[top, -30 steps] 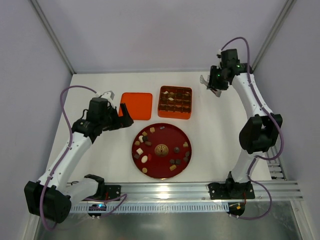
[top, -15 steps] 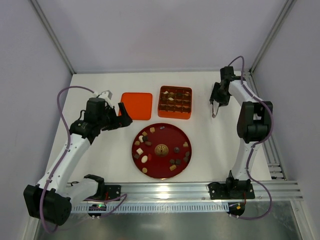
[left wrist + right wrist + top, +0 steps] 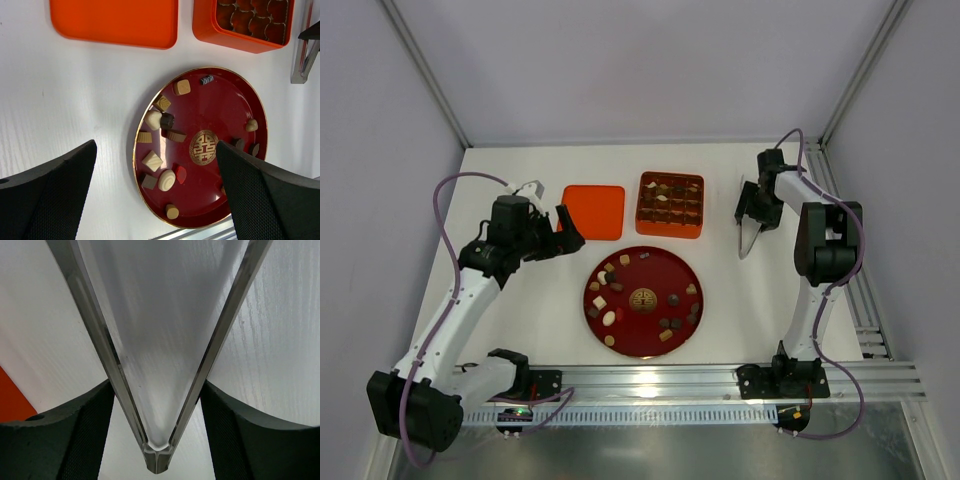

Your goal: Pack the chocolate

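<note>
Left claw (image 3: 570,229): released, spread wide, nothing in it; above the bench (image 3: 542,312), left of the plate.
Right claw (image 3: 156,390): grasping metal tongs (image 3: 747,238), one arm against each finger; they lie about flat on the bench, right of the tray.
Chocolate (image 3: 152,120): most pieces scattered on the dark red plate (image 3: 220,110); several already in cells of the orange gridded tray (image 3: 670,233).
Orange lid (image 3: 593,210): flat, just left of the tray.
</note>
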Motion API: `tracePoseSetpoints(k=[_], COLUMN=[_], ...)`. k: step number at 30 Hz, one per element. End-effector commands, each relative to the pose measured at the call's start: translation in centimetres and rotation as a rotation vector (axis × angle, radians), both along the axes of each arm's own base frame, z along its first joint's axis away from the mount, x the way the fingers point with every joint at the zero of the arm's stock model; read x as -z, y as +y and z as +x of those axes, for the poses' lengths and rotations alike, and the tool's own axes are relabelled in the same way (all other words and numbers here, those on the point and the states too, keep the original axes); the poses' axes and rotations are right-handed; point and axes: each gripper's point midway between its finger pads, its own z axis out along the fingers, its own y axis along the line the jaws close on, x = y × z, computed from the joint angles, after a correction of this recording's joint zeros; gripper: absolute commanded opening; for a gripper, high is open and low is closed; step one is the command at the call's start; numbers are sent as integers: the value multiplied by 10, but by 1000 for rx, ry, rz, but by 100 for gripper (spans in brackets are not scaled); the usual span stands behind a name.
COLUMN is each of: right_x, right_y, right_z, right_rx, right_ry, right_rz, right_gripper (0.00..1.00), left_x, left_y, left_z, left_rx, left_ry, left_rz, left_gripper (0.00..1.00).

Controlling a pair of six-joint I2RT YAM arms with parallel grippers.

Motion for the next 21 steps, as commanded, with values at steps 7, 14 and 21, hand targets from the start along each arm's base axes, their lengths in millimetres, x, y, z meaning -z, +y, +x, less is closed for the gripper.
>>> tracePoseSetpoints(k=[7, 14, 21], right_x=[-3, -41, -143], right_y=[1, -5, 13], right_z=[6, -1, -12], right_rx=[-9, 21, 29], right_ry=[-35, -131, -440], right_rz=[-4, -24, 46], right_gripper=[86, 100, 100], left_x=[-13, -8, 5], left_y=[1, 4, 16], left_z=[7, 10, 24], left_rx=[-9, -22, -91], left_ry=[-45, -34, 1], left_rz=[-8, 13, 73], left_gripper=[100, 100, 100])
